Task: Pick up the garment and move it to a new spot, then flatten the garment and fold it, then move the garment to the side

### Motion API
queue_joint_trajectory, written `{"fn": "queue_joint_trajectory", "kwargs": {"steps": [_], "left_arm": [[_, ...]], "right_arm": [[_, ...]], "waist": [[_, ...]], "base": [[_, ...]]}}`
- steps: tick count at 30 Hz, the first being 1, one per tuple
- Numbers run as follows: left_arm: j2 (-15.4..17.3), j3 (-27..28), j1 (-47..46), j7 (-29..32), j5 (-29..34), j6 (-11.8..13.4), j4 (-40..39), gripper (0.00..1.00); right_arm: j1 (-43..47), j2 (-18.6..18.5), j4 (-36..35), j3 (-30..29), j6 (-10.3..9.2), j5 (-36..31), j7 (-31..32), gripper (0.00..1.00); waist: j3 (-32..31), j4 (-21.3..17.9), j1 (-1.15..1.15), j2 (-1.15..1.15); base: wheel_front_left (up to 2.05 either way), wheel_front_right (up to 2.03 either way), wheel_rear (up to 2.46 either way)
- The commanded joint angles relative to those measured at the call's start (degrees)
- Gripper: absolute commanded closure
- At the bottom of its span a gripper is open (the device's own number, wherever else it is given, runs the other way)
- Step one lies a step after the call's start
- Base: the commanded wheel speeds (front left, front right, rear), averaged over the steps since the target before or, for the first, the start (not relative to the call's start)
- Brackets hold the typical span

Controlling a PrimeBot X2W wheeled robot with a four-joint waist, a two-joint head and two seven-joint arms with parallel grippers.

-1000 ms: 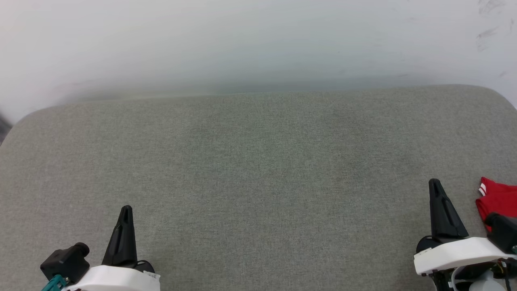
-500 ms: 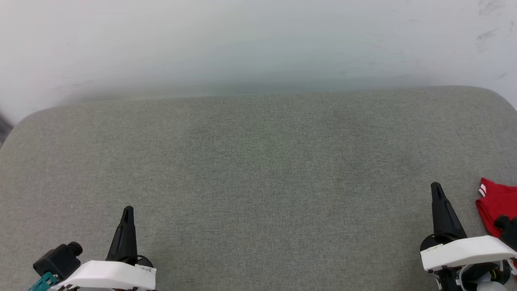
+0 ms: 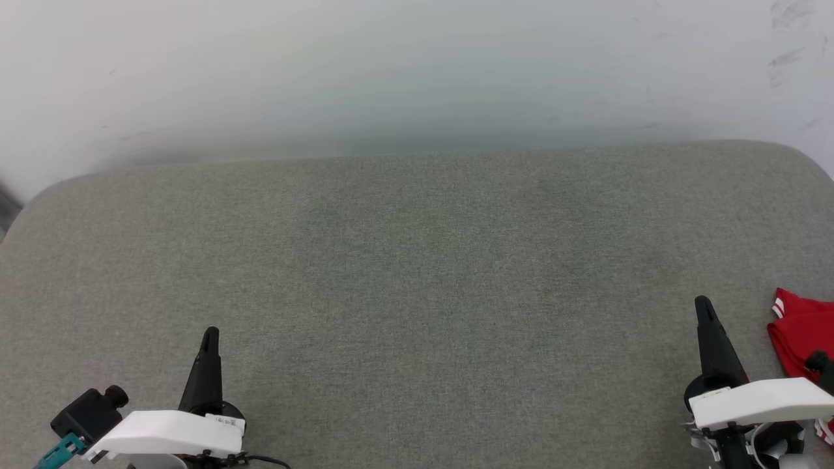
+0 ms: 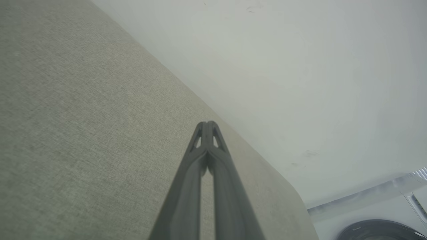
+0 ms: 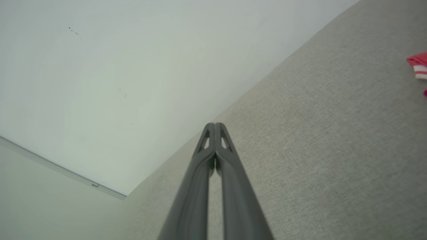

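Head view: the left claw (image 3: 210,335) and right claw (image 3: 702,306) sit over the grey fabric counter (image 3: 417,260), fingers pressed together and empty. The red garment (image 3: 800,329) lies just beside the right claw.

Left wrist view: the left claw (image 4: 207,125) has its tips together and grips nothing.

Right wrist view: the right claw (image 5: 215,126) is closed and empty, with the garment's (image 5: 419,64) striped trim off at the right edge.

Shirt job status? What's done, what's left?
Looks done: the red shirt lies at the far right edge of the grey cushion, off to the side as the last step wants. Just a corner shows, so the fold can't be confirmed. In hand: nothing; the left gripper and right gripper are both shut and empty, fingers clear of the shirt. Left: probably nothing, pending a look at the fold.
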Motion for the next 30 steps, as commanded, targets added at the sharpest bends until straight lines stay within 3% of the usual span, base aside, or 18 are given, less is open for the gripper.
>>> {"fn": "queue_joint_trajectory", "kwargs": {"steps": [1,30], "left_arm": [[0.15,0.2,-1.38,0.55,-1.98,-0.26,-0.26,1.0],[0.19,0.43,-3.63,5.2,-19.6,-0.4,2.68,1.0]], "right_arm": [[-1.51,0.06,-0.33,-0.17,0.0,2.08,0.42,1.0],[-2.16,0.1,1.66,-0.81,-0.01,20.51,4.88,1.0]], "waist": [[-0.03,0.01,0.0,0.0],[-0.48,0.15,0.0,0.0]], "base": [[0.0,0.0,0.0],[0.0,0.0,0.0]]}}
